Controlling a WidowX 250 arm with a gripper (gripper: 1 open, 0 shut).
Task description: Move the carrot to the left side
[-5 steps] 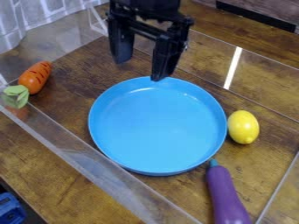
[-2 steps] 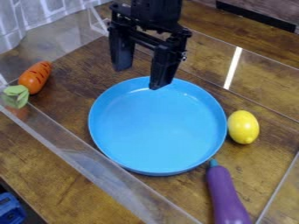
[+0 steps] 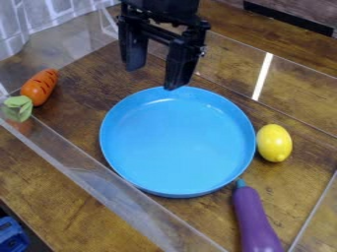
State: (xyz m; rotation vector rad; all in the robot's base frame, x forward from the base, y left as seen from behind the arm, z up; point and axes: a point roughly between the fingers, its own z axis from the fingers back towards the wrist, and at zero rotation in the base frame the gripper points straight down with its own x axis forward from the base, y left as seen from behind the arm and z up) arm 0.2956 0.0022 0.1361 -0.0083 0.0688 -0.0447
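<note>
The carrot (image 3: 41, 86) is a small stubby orange-red toy with dark groove lines. It lies on the wooden table at the far left and has a green leafy top. My gripper (image 3: 156, 67) hangs open and empty over the far rim of the blue plate (image 3: 178, 140), well to the right of the carrot. Its two dark fingers point down and stand apart with nothing between them.
A yellow lemon (image 3: 274, 143) sits right of the plate. A purple eggplant (image 3: 255, 220) lies at the plate's front right. A clear plastic wall (image 3: 93, 177) runs along the front left and another along the back.
My gripper dipped slightly toward the plate, then rose and shifted a little left and back. The carrot and other things have not moved.
</note>
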